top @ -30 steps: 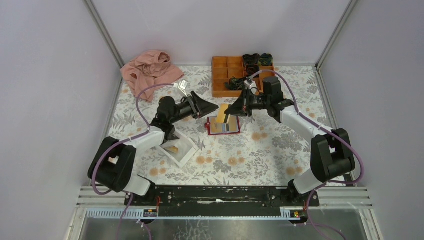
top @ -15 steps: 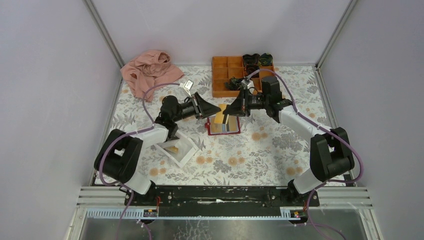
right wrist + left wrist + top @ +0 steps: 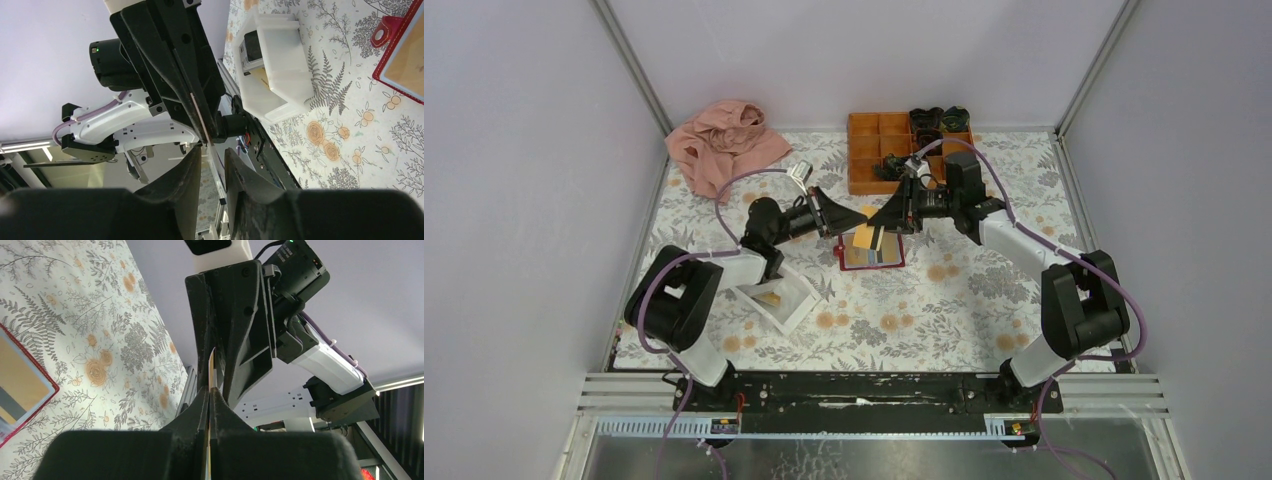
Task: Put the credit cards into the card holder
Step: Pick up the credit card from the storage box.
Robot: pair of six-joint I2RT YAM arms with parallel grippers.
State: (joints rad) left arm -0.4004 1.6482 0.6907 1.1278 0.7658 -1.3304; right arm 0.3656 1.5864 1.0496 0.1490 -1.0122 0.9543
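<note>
Only the wrist views show the left claw (image 3: 210, 399) pinching a credit card (image 3: 212, 365), right claw (image 3: 212, 155) parted.

Pink cloth (image 3: 724, 145), orange box (image 3: 865, 152), white tray (image 3: 799, 310)

The bench (image 3: 924, 310) wears a matt floral-printed covering; crumpled pink cloth (image 3: 724, 145) lies at its far left corner. The white tray (image 3: 804, 300) looks smooth plastic, the left pincer (image 3: 210, 390) matt black plastic, the credit card (image 3: 211, 367) thin, smooth.

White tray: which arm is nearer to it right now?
Left. The left arm passes right alongside the white tray; the right arm comes in from the opposite side, beyond the card holder.
</note>
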